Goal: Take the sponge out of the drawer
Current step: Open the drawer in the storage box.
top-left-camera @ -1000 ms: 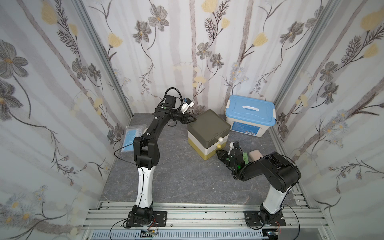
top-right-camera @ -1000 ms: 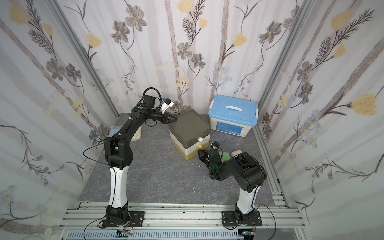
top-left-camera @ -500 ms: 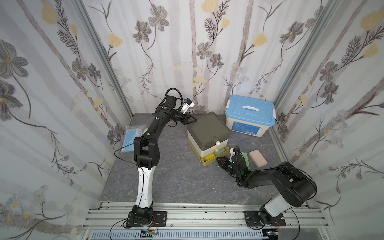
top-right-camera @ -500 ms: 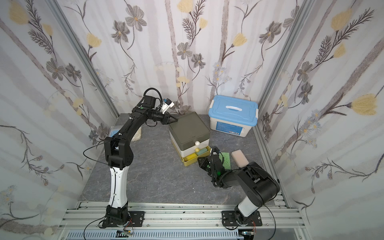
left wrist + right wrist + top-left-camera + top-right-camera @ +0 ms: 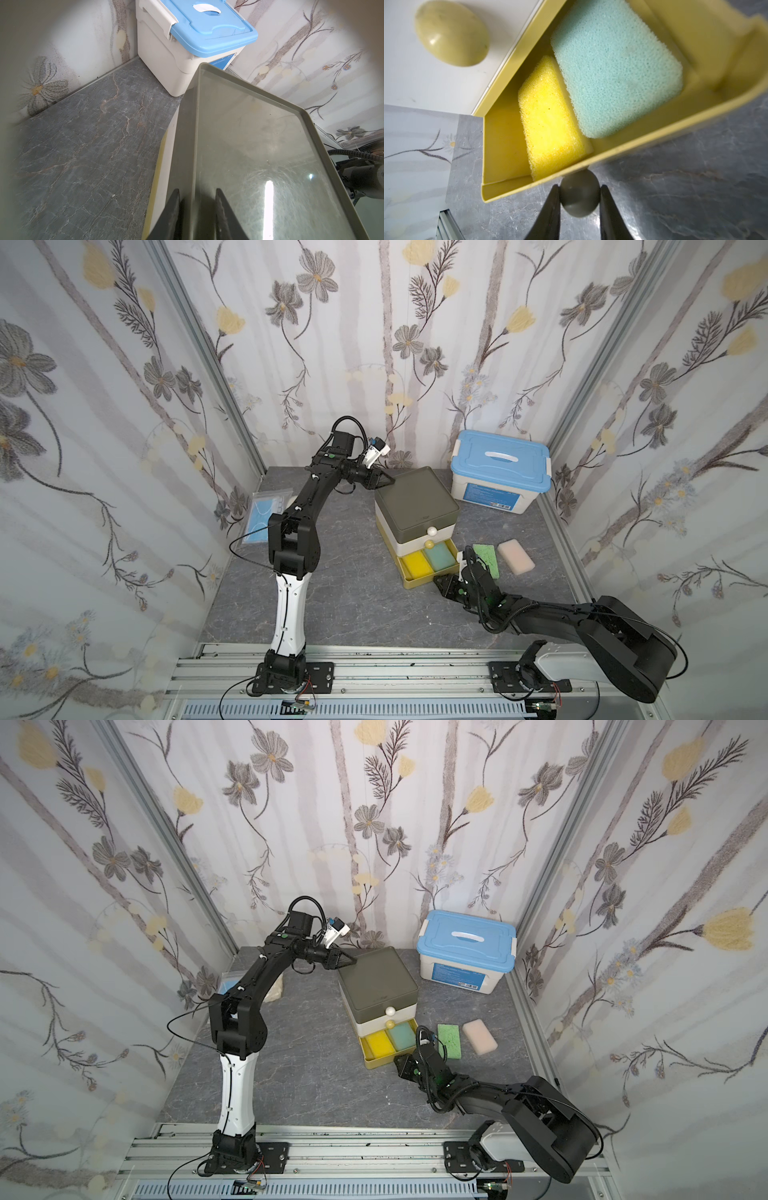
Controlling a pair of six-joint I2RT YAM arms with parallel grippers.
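We see a yellow sponge (image 5: 552, 124) and a teal sponge (image 5: 616, 72) lying flat and side by side, touching, inside the yellow drawer (image 5: 500, 145). This is the bottom drawer of the small chest (image 5: 415, 502), and it stands pulled out toward the robot, so both sponges also show in both top views. On the drawer's front wall sits a round grey-green knob (image 5: 579, 193). The right hand (image 5: 579, 188) is clenched on that knob, one finger on each side of it, low over the worktop (image 5: 353, 593).

At the chest's far corner, the left hand (image 5: 197, 191) is clamped over the rim of the olive top, one finger outside the side wall and one on the top face.

On the worktop just beside the open drawer, on the right arm's side, we find a green sponge (image 5: 487, 560) and a pale pink sponge (image 5: 515, 556), close together but apart. Behind them, against the back wall, stands a blue-lidded box (image 5: 500, 477) with its lid on.
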